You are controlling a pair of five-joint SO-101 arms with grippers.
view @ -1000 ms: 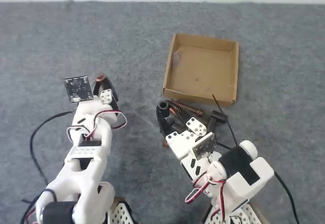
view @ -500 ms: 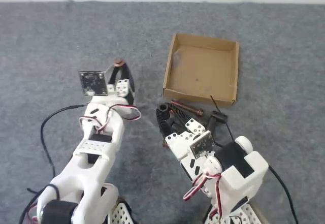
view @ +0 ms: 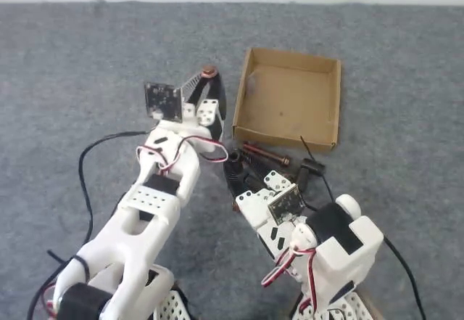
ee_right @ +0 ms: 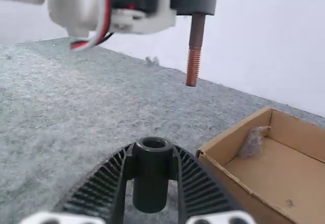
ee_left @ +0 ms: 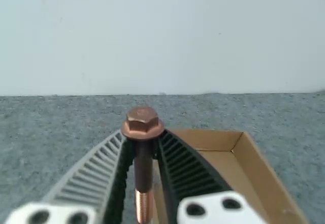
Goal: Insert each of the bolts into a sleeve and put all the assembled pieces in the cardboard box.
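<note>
Two parts in hand, not yet joined. Pinched narrow in the left claw [ee_left: 142,135], just under the flanged head: a copper-coloured hex-head bolt [ee_left: 142,120], long axis upright, head on top, threaded end pointing down. Gripped the same way in the right claw [ee_right: 151,150], closed round its middle: a short black cylindrical sleeve [ee_right: 151,183], also upright, open bore facing up. From above, bolt on the far side and slightly left of the sleeve, near the left wall of the open brown cardboard box [view: 286,136]; sleeve nearer, just off the box's near-left corner. From the right wrist, threaded tip hanging higher than the bore but off to one side and farther away, with clear air between. So: axes roughly parallel, offset sideways, nothing touching. Likely step in hand: lining up for the insertion. Calls for bringing the bolt nearer and a touch right until it sits over the bore, or the sleeve farther and left under the tip, then lowering straight down. Probably the shorter job for the left claw, being above. Some risk of a tilted thread catching the sleeve's rim. Lying on the grey carpet-like worktop [view: 87,59] between the sleeve and the box's near wall: at least one loose copper bolt [view: 267,153], on its side, long axis running left to right. Judging by that bolt outside the box, much of the task ahead.
</note>
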